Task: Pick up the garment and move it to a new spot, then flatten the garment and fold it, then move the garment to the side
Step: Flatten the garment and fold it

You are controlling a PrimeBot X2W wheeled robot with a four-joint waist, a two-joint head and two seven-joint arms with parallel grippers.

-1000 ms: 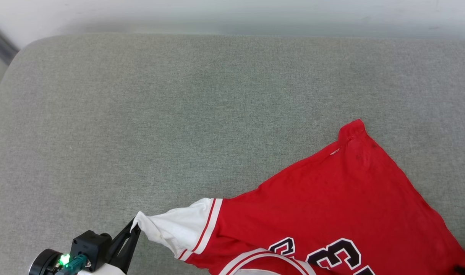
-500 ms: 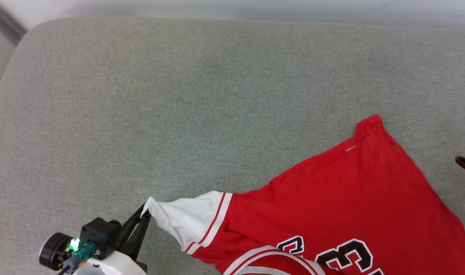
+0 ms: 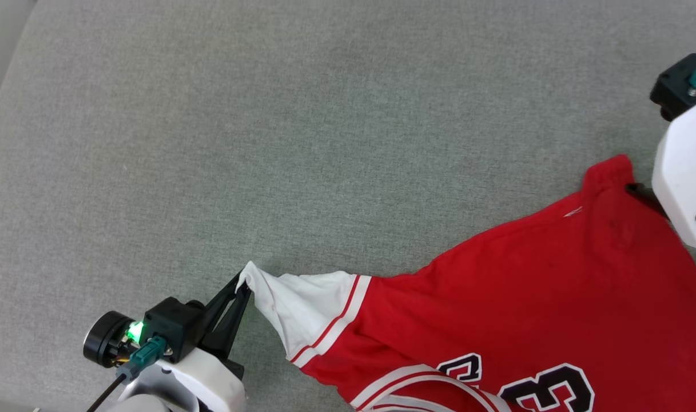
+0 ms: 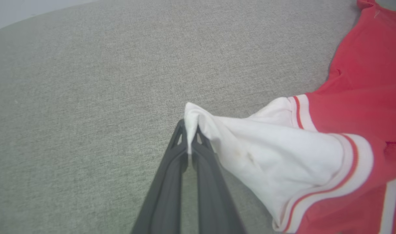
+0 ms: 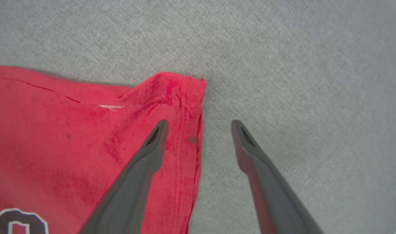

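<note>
LEFT SLEEVE FIRST: The left gripper (image 3: 243, 284) is pinching, clamped shut, the tip of the white short sleeve (image 4: 266, 152) of a red jersey-style T-shirt (image 3: 525, 297) with striped trim and black lettering, which is lying partly spread on a grey woven-fabric surface (image 3: 325, 143), apparently to draw that side taut for flattening. The right gripper (image 5: 199, 123) is hovering wide open and empty astride the shirt's creased red hem corner (image 5: 178, 87), half over cloth, half over bare surface; that rumpled corner is looking like the only hindrance.

Garment (image 3: 525, 286) lies on padded surface (image 3: 267, 143), seemingly.
</note>
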